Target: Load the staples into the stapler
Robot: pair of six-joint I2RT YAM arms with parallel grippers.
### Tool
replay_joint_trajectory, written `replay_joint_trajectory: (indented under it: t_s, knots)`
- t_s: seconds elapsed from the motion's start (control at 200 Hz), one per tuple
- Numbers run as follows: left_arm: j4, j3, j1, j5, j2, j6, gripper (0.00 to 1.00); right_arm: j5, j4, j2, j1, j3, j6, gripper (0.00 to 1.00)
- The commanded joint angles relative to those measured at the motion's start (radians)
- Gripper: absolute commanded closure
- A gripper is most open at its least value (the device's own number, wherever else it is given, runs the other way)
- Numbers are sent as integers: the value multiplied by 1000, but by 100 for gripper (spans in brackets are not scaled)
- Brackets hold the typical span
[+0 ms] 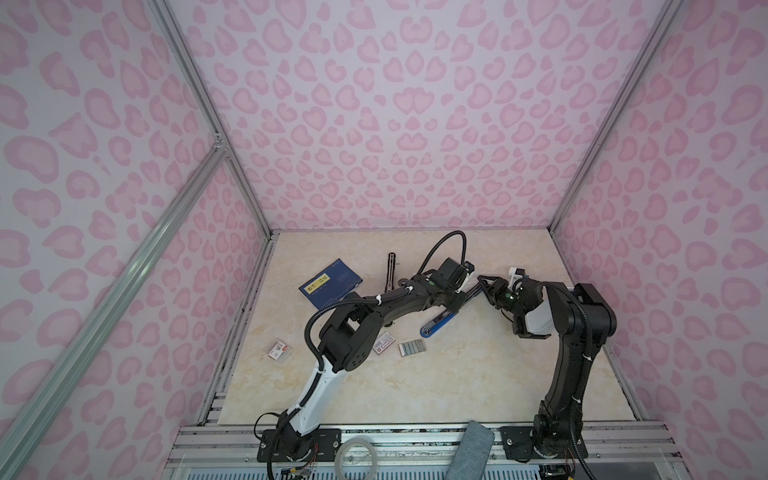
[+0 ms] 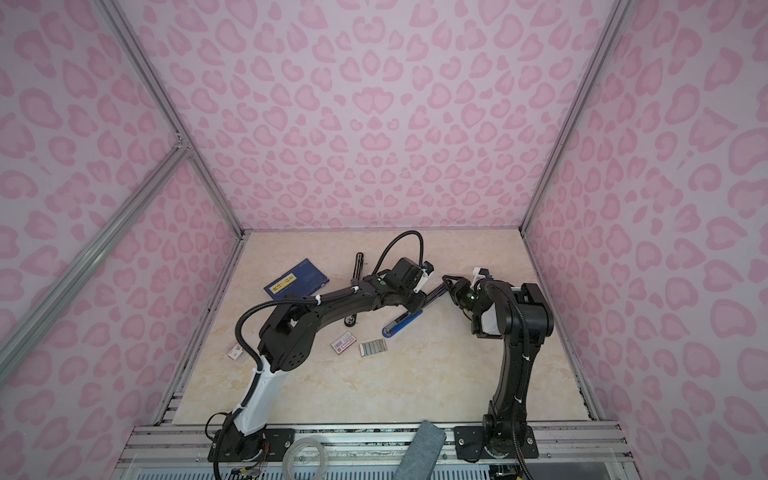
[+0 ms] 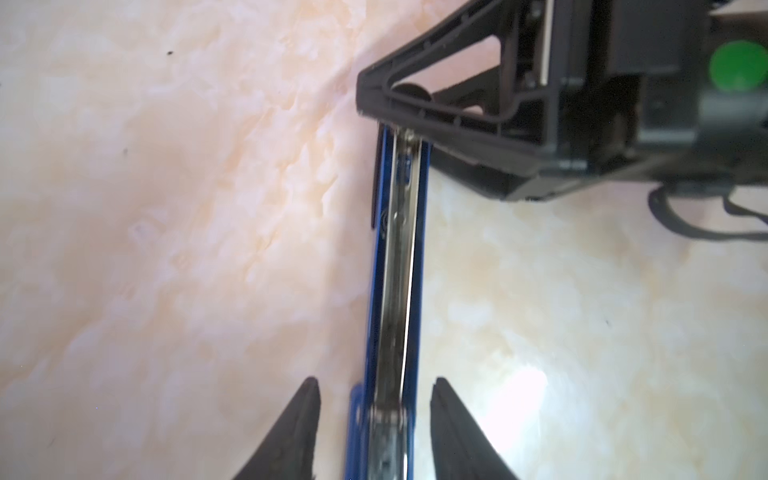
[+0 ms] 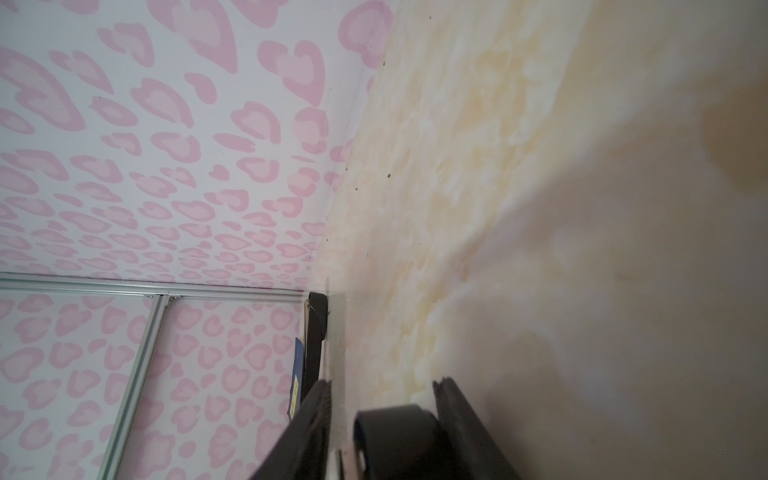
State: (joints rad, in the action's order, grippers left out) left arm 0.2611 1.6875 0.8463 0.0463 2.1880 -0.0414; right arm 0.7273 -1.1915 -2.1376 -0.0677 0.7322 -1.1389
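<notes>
The blue stapler (image 1: 434, 326) (image 2: 399, 326) lies opened out on the table, its metal channel (image 3: 399, 270) facing up. My left gripper (image 3: 376, 384) (image 1: 452, 308) straddles the channel with its jaws open and a gap on both sides. My right gripper (image 4: 382, 384) (image 1: 483, 283) is at the stapler's far end, open around its black rounded end (image 4: 395, 432). The staples (image 1: 412, 347) (image 2: 372, 347), a small flat grey block of strips, lie on the table in front of the stapler, apart from both grippers.
A white red-labelled box (image 1: 384, 343) lies beside the staples, another (image 1: 279, 351) near the left edge. A dark blue booklet (image 1: 330, 284) and a black rod (image 1: 391, 270) lie at the back. A tape roll (image 1: 355, 457) and grey cloth (image 1: 471, 453) rest on the front rail.
</notes>
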Motion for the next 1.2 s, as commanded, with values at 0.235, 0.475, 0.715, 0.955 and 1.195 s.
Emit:
replay_joint_trajectory:
  t_s: [0.235,0.475,0.715,0.955,1.195]
  knots:
    - [-436,-695,-57,7,-548,-113,45,30,-58,-7,0,-19,10,56]
    - [-701,-963,-70,118,-616,-25,44,37,-69,-6,2,-22,10,56]
    - [-762,-964,-75,200,-509,30,46,36,-73,-8,9,-20,7,56]
    - [-754,-948,-76,199,-460,53,47,34,-71,-7,12,-11,7,56]
    - [-736,-925,-78,196,-400,44,50,29,-74,-4,12,-10,6,56]
